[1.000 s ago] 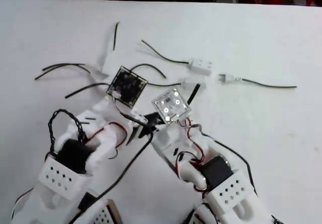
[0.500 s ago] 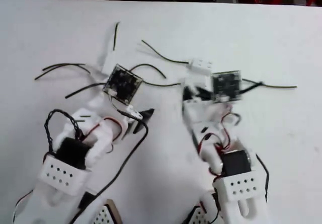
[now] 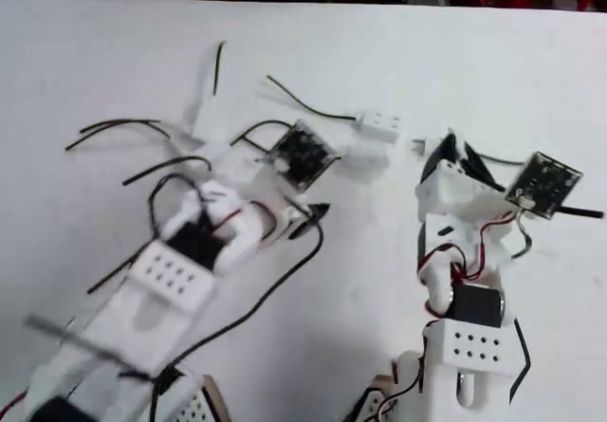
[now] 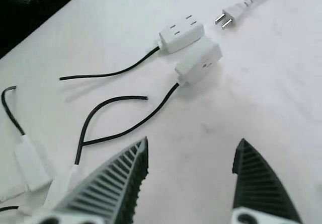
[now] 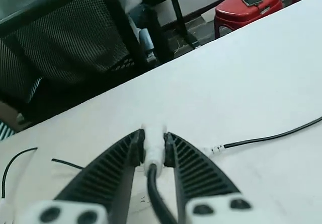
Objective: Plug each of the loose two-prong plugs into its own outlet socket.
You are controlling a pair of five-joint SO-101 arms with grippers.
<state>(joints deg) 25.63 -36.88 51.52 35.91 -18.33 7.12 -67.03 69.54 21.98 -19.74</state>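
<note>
Two white outlet sockets (image 4: 181, 32) (image 4: 199, 63) lie side by side on the white table, each on a black cord. In the high view they are the sockets (image 3: 379, 124) (image 3: 365, 153) near the table's middle. My left gripper (image 4: 193, 142) is open and hangs short of them, its fingers (image 3: 311, 219) empty. A white two-prong plug (image 4: 229, 17) lies just beyond the sockets. My right gripper (image 5: 153, 136) is shut on a white plug (image 5: 153, 148) whose black cord trails back under the fingers. In the high view that gripper (image 3: 444, 154) sits at the plug (image 3: 420, 144), right of the sockets.
More white plug ends (image 4: 30, 163) and loose black cords (image 3: 123, 128) lie on the left half of the table. Another black cord (image 5: 271, 136) runs off to the side of the right gripper. A dark chair and a red stool (image 5: 251, 2) stand beyond the far edge.
The right arm swung from the table's middle out to the right, to the plug. The left arm shifted right and forward toward the sockets.
</note>
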